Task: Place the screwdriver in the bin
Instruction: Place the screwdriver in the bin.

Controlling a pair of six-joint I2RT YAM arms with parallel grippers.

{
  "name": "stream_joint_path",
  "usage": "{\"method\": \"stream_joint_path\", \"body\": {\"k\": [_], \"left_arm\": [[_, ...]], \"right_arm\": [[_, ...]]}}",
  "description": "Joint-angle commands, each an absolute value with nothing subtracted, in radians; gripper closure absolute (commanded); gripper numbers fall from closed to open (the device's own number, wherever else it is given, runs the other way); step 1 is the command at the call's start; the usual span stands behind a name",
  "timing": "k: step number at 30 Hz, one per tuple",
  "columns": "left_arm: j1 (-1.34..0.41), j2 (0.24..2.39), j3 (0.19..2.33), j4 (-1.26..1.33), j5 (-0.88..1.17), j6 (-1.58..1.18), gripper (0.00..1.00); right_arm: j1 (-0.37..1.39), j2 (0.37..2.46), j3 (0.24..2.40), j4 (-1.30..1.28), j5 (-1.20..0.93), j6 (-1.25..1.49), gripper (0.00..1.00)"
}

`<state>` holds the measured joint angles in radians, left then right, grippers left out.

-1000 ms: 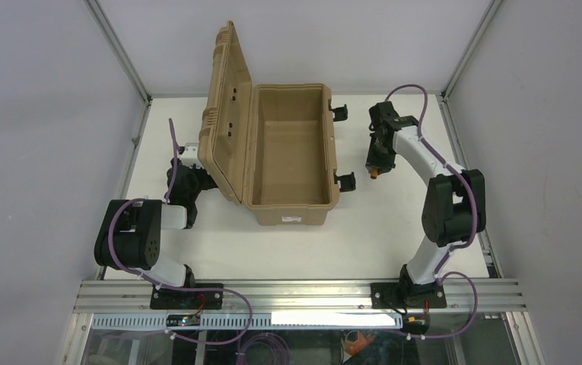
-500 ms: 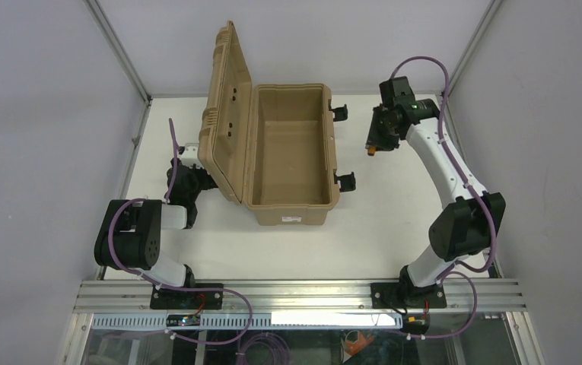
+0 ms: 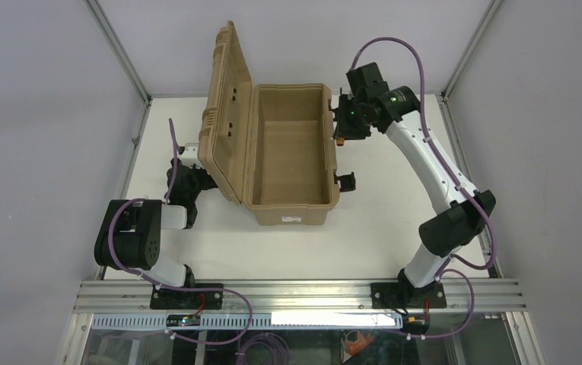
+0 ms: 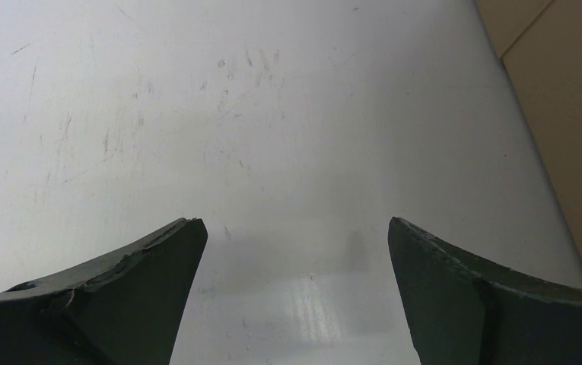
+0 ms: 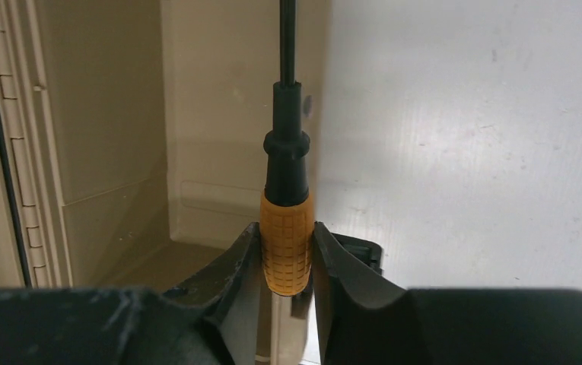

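I log a white table (image 3: 379, 228) with a matte top. In the left wrist view its surface carries fine scratches and scuffs (image 4: 234, 99). Grey panels (image 3: 36, 114) close it in on the left, right and far sides, and slanting aluminium posts (image 3: 119, 49) stand at the two far corners. A slotted aluminium rail (image 3: 303, 293) runs along the near edge, with a white slotted cable duct (image 3: 295, 321) just below it. Under that, through a dark glossy pane (image 3: 120, 346), an orange item (image 3: 357, 344) shows in part; I cannot identify it.
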<state>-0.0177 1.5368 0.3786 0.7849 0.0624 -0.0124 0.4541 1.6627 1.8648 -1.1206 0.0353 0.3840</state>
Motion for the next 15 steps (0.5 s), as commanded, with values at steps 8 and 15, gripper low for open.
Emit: {"method": "stream_joint_path", "body": {"k": [8, 15], "left_arm": [[-0.012, 1.505, 0.374, 0.822, 0.084, -0.024, 0.01], [-0.011, 1.506, 0.374, 0.822, 0.084, -0.023, 0.01]], "right_arm": [[0.619, 1.871, 2.071, -1.158, 0.058, 0.458, 1.00], [0.673, 1.997, 2.143, -1.161, 0.091, 0.520, 1.00]]}}
